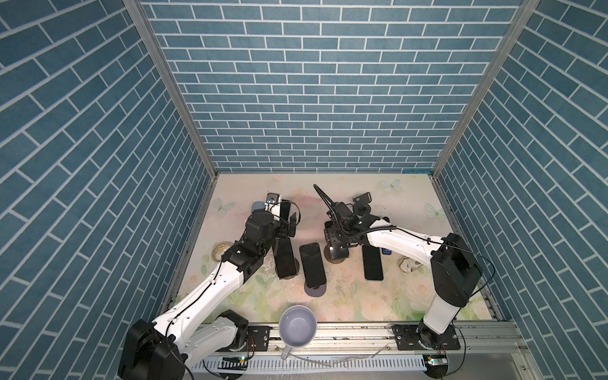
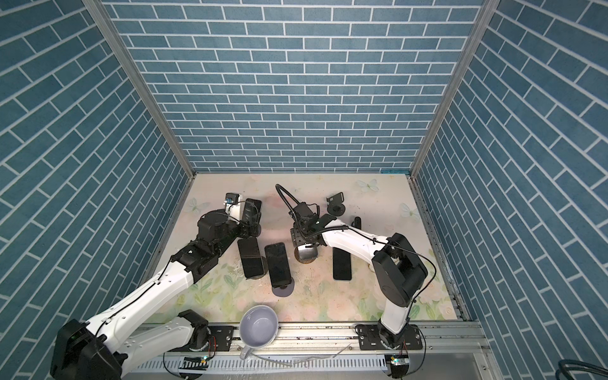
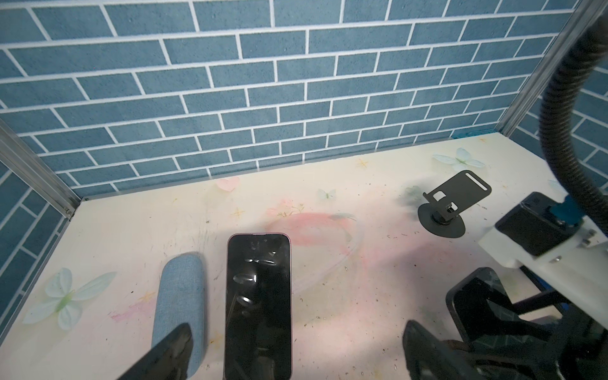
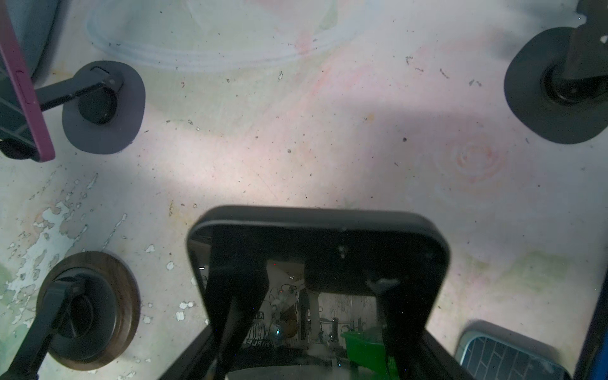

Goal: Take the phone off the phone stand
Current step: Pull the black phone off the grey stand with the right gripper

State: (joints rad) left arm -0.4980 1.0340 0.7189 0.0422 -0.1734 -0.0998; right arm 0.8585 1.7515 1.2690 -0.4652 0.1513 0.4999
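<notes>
phone (image 4: 316,237) leaning on its phone stand (image 1: 337,261) near the table (image 1: 411,197) middle, right jaws reaching over its upper end, grip impossible to tell, left jaws gaping wide around purple-cased phone (image 3: 259,306), not touching

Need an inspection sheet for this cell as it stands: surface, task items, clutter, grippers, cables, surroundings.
Surface: floral tabletop, scuffed, dark specks.
Job's things: purple-cased phone on a stand; black phone at the right gripper; middle phone on a grey-based stand; empty stand towards the back.
Clutter: mug at the front edge; blue fabric cylinder beside the purple-cased phone.
Grippers: left gripper open, straddling the purple-cased phone; right gripper at the black phone, grip unclear.
Cables: corrugated hose arching over the right wrist.
Surroundings: blue brick walls on three sides.
</notes>
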